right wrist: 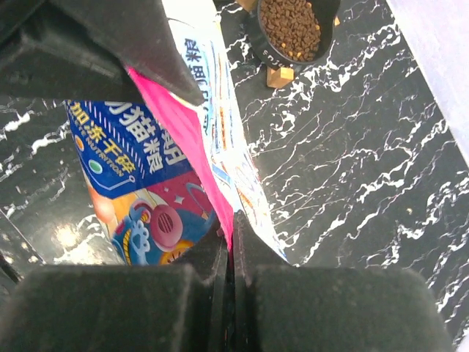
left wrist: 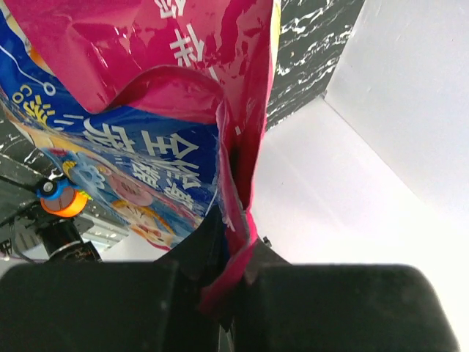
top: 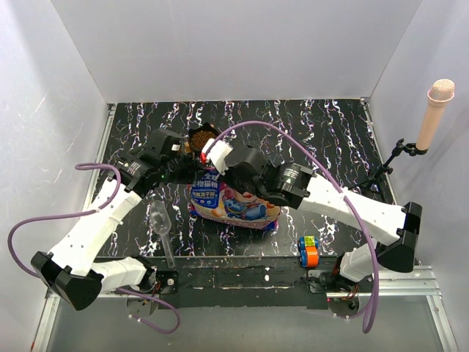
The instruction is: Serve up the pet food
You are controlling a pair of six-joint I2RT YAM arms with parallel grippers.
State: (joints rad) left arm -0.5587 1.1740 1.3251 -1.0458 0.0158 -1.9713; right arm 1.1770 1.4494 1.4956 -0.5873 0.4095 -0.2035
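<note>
The glossy magenta-and-blue pet food bag is held up between both arms at the table's middle. My left gripper is shut on the bag's magenta edge. My right gripper is shut on the bag's other edge. A black bowl holding brown kibble stands on the marble table just beyond the bag; it also shows in the top view, partly hidden by the grippers.
A clear plastic scoop lies left of the bag near the front edge. Colourful toy blocks sit at the front right. A microphone on a stand is at the right wall. White walls enclose the table.
</note>
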